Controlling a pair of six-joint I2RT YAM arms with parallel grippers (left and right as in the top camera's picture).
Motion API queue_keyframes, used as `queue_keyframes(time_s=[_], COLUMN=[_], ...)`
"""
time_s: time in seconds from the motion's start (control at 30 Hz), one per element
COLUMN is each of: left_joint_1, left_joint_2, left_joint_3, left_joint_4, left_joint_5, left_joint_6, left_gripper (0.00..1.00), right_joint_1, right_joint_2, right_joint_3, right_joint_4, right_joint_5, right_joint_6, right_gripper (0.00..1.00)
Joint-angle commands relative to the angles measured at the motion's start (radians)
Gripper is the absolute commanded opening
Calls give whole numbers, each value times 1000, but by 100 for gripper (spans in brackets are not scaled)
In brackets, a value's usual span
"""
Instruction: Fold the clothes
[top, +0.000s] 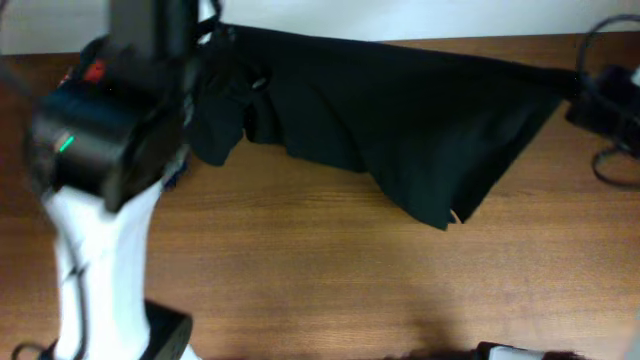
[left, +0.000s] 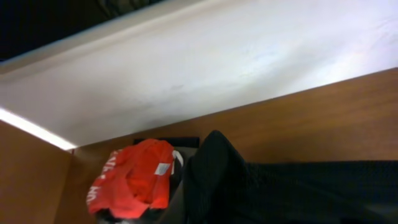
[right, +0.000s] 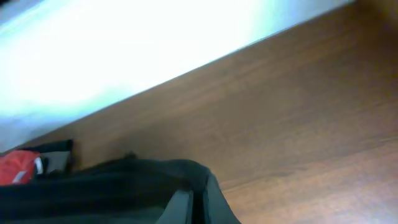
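At the far left the left arm (top: 100, 150) looms big and blurred over the wooden table (top: 320, 290). The left gripper (top: 203, 47) sits at the back edge. Its jaws are buried in bunched cloth, closed tight on one end of the black shirt (top: 400, 120). From its wrist view, a crumpled red garment (left: 134, 180) with white lettering lies just beside the shirt's edge, at the foot of the white wall (left: 205, 68).

The shirt is lifted and drawn out across the back of the table. Its top edge runs almost straight from one gripper to the other, while the rest sags in folds toward the tabletop. The lowest corner hangs right of centre, with a small pale tag (top: 456, 215) showing there.

At the right edge the right gripper (top: 597, 95) is pinched fully closed on the shirt's other end. In its wrist view the dark fabric is gathered round a grey finger (right: 181, 208). Dark cables (top: 612, 165) loop just below it.
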Motion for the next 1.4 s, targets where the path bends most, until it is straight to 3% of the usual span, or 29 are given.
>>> queue_keyframes(time_s=[0.0, 0.2, 0.4, 0.87, 1.1, 1.37], left_joint_1=[19, 8, 8, 9, 11, 41], left_joint_2=[-123, -216, -199, 175, 421, 707], left_joint_3=[9, 8, 2, -14, -14, -14], left_joint_4=[-41, -107, -155, -143, 29, 426], left_joint_5=[-66, 36, 55, 55, 54, 53], left_joint_6=[-6, -6, -6, -6, -5, -5], left_gripper=[1, 1, 1, 1, 1, 1], right_joint_1=[-26, -26, -26, -25, -25, -16], right_joint_2=[-78, -155, -158, 169, 435, 765], right_joint_3=[70, 78, 77, 35, 35, 35], right_joint_4=[-51, -135, -200, -223, -130, 211], right_joint_5=[146, 177, 241, 241, 232, 166], right_joint_6=[-8, -25, -26, -52, -52, -52], right_gripper=[4, 4, 4, 4, 4, 4])
